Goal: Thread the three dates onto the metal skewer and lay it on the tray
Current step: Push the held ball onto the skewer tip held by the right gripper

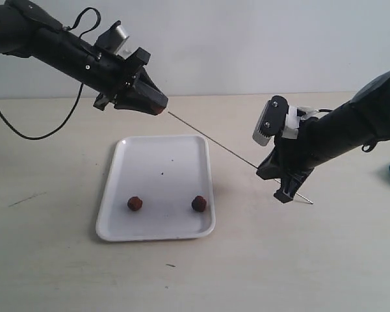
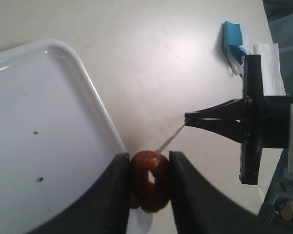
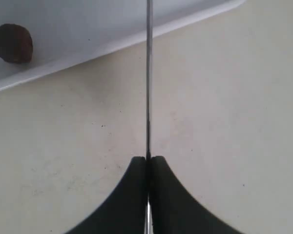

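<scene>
My left gripper [image 1: 157, 107] is shut on one date [image 2: 149, 179], held above the far side of the white tray [image 1: 146, 156]. The thin metal skewer [image 1: 211, 138] runs from that date down to my right gripper [image 1: 268, 170], which is shut on it; the skewer's tip enters the date. In the right wrist view the skewer [image 3: 148, 78] stands straight out from the closed fingers [image 3: 132, 195]. Two more dates lie on the tray near its front edge, one at the left [image 1: 135, 203] and one at the right [image 1: 199, 203].
A blue and white object [image 2: 233, 41] lies on the table at the far right, beyond my right arm. The skewer's rear end [image 1: 308, 201] pokes out behind my right gripper, close to the tabletop.
</scene>
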Available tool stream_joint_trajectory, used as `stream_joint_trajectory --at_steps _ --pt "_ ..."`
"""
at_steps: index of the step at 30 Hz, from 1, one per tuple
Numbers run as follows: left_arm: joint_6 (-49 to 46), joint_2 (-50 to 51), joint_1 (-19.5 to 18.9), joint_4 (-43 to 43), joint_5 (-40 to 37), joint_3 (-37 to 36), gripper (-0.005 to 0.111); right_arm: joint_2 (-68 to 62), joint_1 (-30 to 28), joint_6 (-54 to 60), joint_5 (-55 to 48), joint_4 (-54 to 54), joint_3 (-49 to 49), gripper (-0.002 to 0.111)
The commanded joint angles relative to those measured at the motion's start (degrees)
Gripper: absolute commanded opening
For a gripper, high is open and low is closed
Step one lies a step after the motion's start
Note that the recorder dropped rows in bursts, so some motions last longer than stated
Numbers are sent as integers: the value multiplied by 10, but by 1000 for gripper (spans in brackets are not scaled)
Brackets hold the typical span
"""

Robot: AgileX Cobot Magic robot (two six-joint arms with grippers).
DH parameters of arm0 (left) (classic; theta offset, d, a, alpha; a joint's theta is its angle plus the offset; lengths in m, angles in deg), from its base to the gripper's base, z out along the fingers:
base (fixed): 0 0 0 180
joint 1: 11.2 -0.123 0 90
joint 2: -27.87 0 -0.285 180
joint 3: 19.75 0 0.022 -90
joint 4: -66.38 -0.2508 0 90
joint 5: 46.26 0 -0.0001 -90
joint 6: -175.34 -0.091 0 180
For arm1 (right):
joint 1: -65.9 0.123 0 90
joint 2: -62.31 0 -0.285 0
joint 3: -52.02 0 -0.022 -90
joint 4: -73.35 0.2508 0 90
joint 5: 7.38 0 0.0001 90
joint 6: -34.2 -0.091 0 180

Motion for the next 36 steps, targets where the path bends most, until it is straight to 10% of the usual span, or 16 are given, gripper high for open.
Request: stream_joint_trajectory --at_steps 1,36 --pt "-2 -6 1 17 0 -1 28 -13 -3 -3 14 15 3 0" --pt "-17 -3 -16 15 0 -1 28 -4 -3 -6 -56 37 21 0"
